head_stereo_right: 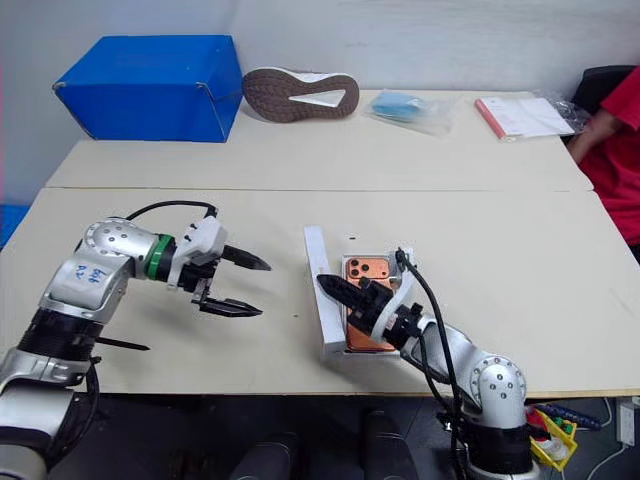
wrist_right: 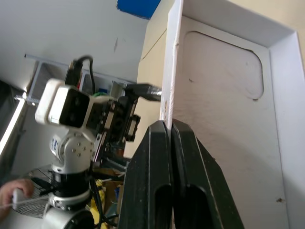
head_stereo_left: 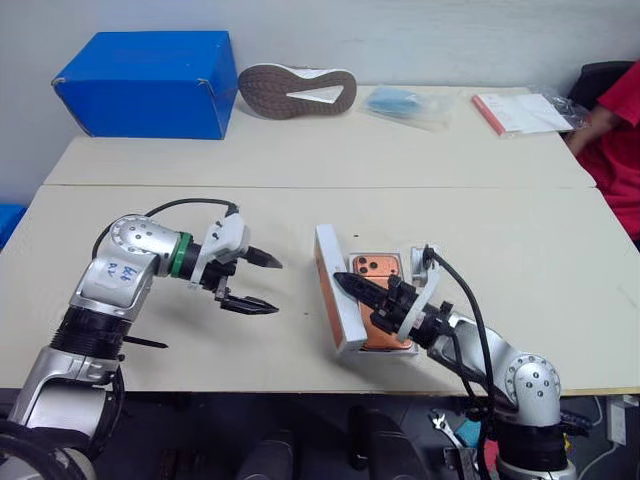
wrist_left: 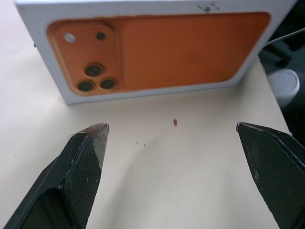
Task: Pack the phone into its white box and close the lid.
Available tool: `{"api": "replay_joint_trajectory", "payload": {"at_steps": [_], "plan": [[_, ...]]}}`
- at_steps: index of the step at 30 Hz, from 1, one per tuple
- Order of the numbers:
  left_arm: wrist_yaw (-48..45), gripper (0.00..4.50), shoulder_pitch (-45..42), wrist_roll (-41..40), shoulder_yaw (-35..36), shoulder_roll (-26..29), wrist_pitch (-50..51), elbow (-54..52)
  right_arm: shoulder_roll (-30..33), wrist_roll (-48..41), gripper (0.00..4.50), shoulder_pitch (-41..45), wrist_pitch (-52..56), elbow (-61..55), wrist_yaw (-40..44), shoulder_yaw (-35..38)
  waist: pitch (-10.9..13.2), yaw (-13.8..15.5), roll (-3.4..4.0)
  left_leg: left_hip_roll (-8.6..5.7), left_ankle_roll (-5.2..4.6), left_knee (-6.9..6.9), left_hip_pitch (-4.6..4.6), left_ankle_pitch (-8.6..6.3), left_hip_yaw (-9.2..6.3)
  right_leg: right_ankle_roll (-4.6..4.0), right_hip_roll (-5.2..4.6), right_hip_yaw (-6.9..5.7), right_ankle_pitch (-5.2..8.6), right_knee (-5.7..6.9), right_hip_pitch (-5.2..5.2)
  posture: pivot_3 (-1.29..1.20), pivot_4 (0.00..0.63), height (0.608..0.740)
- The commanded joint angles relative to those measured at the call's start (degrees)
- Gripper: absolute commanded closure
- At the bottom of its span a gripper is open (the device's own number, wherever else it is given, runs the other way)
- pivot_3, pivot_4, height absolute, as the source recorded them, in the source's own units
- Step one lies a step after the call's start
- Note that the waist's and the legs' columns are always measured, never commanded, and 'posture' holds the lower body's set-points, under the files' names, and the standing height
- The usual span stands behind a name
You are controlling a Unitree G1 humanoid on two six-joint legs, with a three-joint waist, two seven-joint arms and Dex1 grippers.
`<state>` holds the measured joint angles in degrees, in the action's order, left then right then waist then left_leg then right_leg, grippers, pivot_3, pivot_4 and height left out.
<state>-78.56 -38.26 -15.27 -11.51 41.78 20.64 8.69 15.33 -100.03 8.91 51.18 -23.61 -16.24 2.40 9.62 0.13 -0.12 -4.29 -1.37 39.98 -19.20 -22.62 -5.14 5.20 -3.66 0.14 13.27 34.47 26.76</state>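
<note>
A: Where is the phone (head_stereo_left: 378, 268) right now?

B: It lies in the white box (head_stereo_left: 408, 347) on the counter (head_stereo_left: 540, 260), with its 3 camera lenses at the far end. I think it is packed already, so the job left is closing the lid (head_stereo_left: 334, 290).

A: And the lid?

B: It stands up on its long edge, touching the left side of the box. Its plain white inside faces the phone. The orange phone picture faces the left gripper (head_stereo_left: 262, 283).

A: What are the grippers doing?

B: The right gripper (head_stereo_left: 345, 281) has its 2 fingers (wrist_right: 164, 176) closed on the lid's thin side wall. Their tips pinch that wall from both sides, near the lid's top edge. The left gripper hangs a little way off on the picture side, fingers (wrist_left: 86, 162) wide apart, holding nothing.

A: How should it close the lid well?

B: I would tip the lid slowly toward the phone, keeping its bottom edge tight beside the box like a hinge. The left gripper can push gently on the picture side. The right fingers have to slide out of the way, or they get trapped under it.

A: What could go wrong?

B: The lid might slip sideways or land crooked. Line up the corners first, then press it flat.
</note>
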Motion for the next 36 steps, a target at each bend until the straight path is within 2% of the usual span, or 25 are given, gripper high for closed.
{"api": "replay_joint_trajectory", "payload": {"at_steps": [1,4,15,16,19,25,30,32,36], "plan": [[0.7,0.0,-1.0,1.0,-1.0,-1.5,-0.1,0.3,1.6,3.4,4.47,-1.8,-0.5,-1.8,1.2,-1.5,0.0,0.0,-0.01,0.0,0.0,0.0,0.0,0.0,0.0,0.0,0.0,-0.01,0.0,-0.01,-0.01,0.0,0.15,0.74],[1.1,0.61,-0.4,1.5,-2.6,-3.5,0.5,-0.4,1.3,5.5,4.5,-2.7,-2.2,-2.1,1.5,-1.8,0.0,-0.1,-0.01,0.01,0.0,0.0,0.02,0.0,-0.01,0.0,0.01,-0.01,0.0,0.0,-0.01,0.0,0.15,0.74],[6.7,4.28,1.2,1.7,-4.1,-10.4,3.3,-4.3,3.2,7.5,4.5,-5.1,-5.3,-4.0,3.5,-1.8,0.0,0.5,-0.02,0.01,0.0,0.04,0.05,0.0,-0.02,0.02,0.0,-0.01,-0.01,-0.04,-0.11,0.0,0.15,0.74],[7.1,4.49,1.1,1.8,-4.2,-10.8,3.4,-4.3,3.3,7.4,4.5,-5.1,-5.4,-4.2,3.8,-1.8,0.0,0.6,-0.02,0.01,0.0,0.04,0.05,0.0,-0.02,0.02,0.0,-0.01,-0.01,-0.04,-0.11,0.0,0.15,0.74],[7.6,4.5,0.9,2.1,-4.6,-11.4,3.4,-4.1,3.6,6.5,3.81,-5.0,-5.9,-4.4,3.6,-1.5,0.0,0.9,-0.02,0.01,0.0,0.04,0.05,0.0,-0.02,0.02,0.0,-0.01,-0.01,-0.05,-0.11,0.0,0.15,0.74],[8.7,4.5,0.3,3.2,-5.4,-12.9,1.6,-1.8,8.8,4.1,1.76,-7.3,-6.1,-9.4,4.2,0.7,0.0,1.4,-0.02,0.01,0.0,0.04,0.03,0.0,-0.02,0.02,0.0,-0.02,-0.01,-0.08,-0.11,0.0,0.15,0.74],[9.0,4.5,-0.6,3.6,-5.8,-14.8,0.4,-0.3,19.5,1.3,1.76,-12.3,-5.3,-15.6,8.0,6.6,0.0,1.5,-0.02,0.0,-0.04,0.07,-0.01,-0.02,-0.03,0.06,-0.01,-0.04,-0.04,-0.19,-0.15,0.0,0.15,0.74],[8.9,4.5,-1.1,3.8,-5.9,-15.4,-0.2,0.4,25.2,1.9,1.76,-15.0,-4.1,-17.8,12.1,10.5,0.0,1.5,0.01,0.03,-0.05,0.07,0.02,-0.02,-0.04,0.08,0.01,-0.05,-0.05,-0.3,-0.2,0.0,0.15,0.74],[8.3,4.5,-2.8,4.2,-6.3,-17.0,-2.0,3.0,35.8,8.8,1.76,-23.5,-1.6,-22.4,25.3,21.9,0.0,1.7,0.03,0.04,-0.1,0.06,0.01,-0.05,-0.03,0.11,0.02,-0.04,-0.06,-0.48,-0.25,0.0,0.15,0.74]]}}
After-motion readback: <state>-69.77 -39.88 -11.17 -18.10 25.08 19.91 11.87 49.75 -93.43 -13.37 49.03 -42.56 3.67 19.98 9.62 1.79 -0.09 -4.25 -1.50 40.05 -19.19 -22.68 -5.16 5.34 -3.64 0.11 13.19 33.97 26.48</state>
